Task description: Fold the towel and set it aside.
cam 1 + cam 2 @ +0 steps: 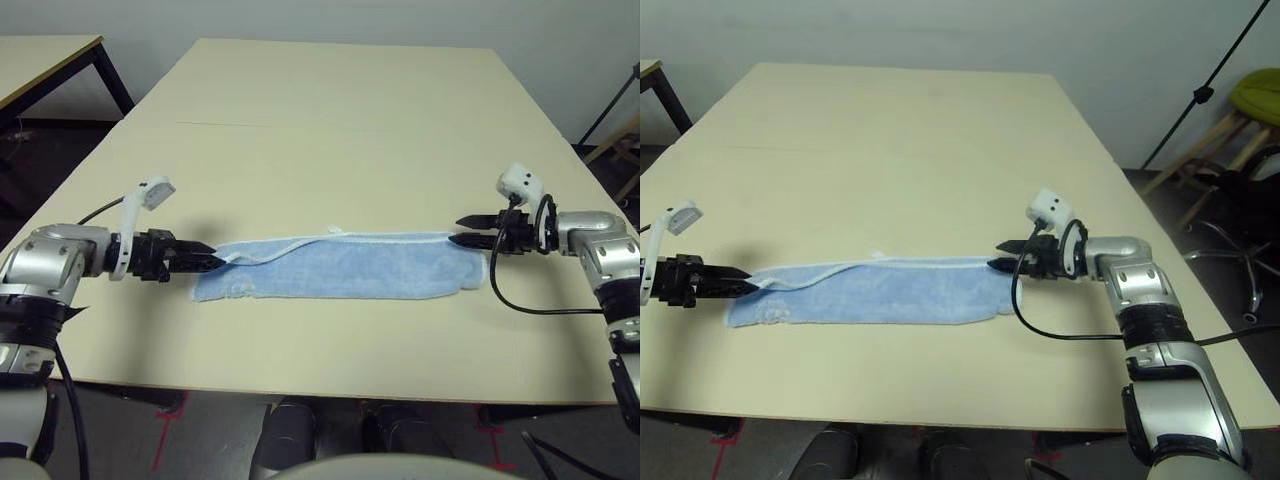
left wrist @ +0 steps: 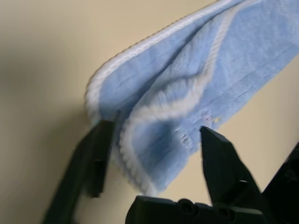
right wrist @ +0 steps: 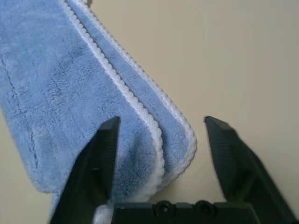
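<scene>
Folded towel point(image 1: 340, 268) on table point(image 1: 330, 130), gripper point(image 1: 213, 262) and gripper point(image 1: 467, 231) spread, hovering just above its ends

The table point(image 1: 330, 110) has a pale cream top with a faint seam running across its far half. One item lies directly on it: the towel point(image 1: 340, 267), light blue with a white stitched edge, folded into a long narrow strip. The strip lies crosswise near the table's front edge.
</scene>
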